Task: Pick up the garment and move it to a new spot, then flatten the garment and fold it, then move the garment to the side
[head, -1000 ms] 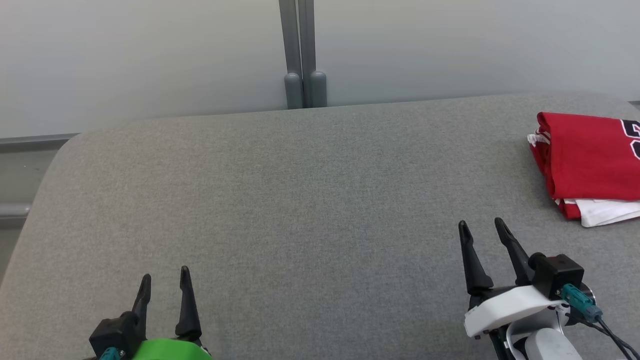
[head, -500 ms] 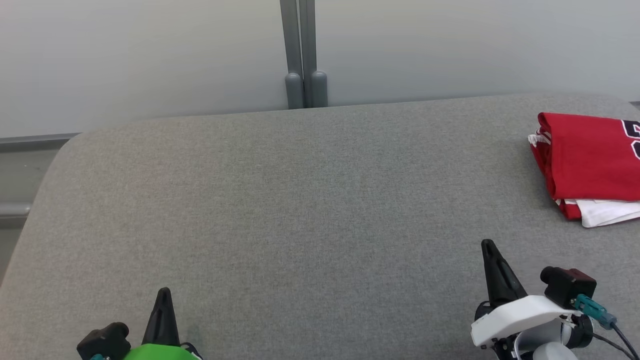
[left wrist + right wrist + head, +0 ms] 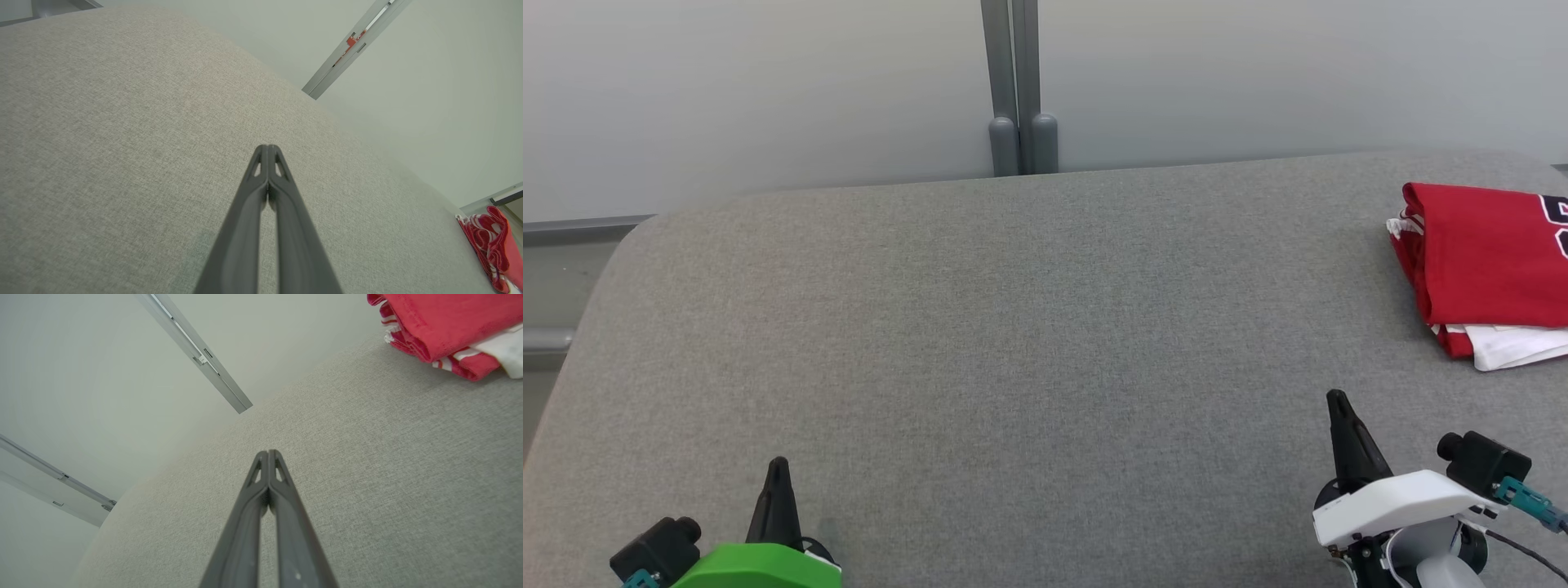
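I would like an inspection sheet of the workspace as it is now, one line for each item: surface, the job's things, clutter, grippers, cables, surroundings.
Surface: grey fabric surface, flat, with rounded far corners.
Job's things: red jersey, folded, with white cloth showing at its near edge. It lies at the far right and the edge of the head view cuts it off.
Clutter: nothing seen.
Grippers: left gripper shut and holding nothing, low at the near left. Right gripper shut and holding nothing, at the near right, apart from the jersey.
Cables: teal cable plug at the right wrist, with a dark lead running off the frame.
Surroundings: pale wall behind, with a grey post.
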`<state>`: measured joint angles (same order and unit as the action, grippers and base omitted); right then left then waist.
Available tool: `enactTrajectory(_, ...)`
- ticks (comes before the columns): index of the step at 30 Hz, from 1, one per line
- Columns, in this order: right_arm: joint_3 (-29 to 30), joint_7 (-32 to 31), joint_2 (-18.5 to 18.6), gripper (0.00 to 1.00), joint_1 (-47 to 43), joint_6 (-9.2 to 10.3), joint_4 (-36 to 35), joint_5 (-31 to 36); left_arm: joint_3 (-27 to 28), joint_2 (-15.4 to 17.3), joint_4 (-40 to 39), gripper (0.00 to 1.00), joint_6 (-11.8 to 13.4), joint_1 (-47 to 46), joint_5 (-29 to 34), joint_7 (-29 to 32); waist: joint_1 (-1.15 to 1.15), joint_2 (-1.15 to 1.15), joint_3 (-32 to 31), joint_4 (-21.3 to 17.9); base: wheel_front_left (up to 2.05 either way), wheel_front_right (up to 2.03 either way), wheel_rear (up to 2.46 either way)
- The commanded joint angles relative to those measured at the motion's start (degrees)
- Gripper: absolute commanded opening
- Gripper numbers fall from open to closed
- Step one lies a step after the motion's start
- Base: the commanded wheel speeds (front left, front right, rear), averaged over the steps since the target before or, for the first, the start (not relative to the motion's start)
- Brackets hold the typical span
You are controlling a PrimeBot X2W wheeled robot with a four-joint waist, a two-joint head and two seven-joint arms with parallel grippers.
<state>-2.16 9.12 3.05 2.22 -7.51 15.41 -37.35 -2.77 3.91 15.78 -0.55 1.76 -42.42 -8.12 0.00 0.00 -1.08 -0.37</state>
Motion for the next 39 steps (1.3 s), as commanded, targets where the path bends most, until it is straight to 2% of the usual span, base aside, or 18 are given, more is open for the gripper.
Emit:
enactTrajectory(1, 0.40, -0.43, 0.40, 0.00, 1.74, 0.01, -0.99, -2.18, 0.60, -0.01, -0.91, 0.00, -0.40, -1.85, -1.82, 0.39, 0.00, 0.00, 0.02, 0.01, 0.00, 0.00, 0.00)
enactTrajectory(39, 3.80, -7.35, 0.73, 0.00, 3.05, 0.01, -1.37, -28.73, 4.97, -0.47, -1.41, 0.00, -3.72, -5.15, -25.39, 7.46, 0.00, 0.00, 0.49, 0.14, 0.00, 0.00, 0.00)
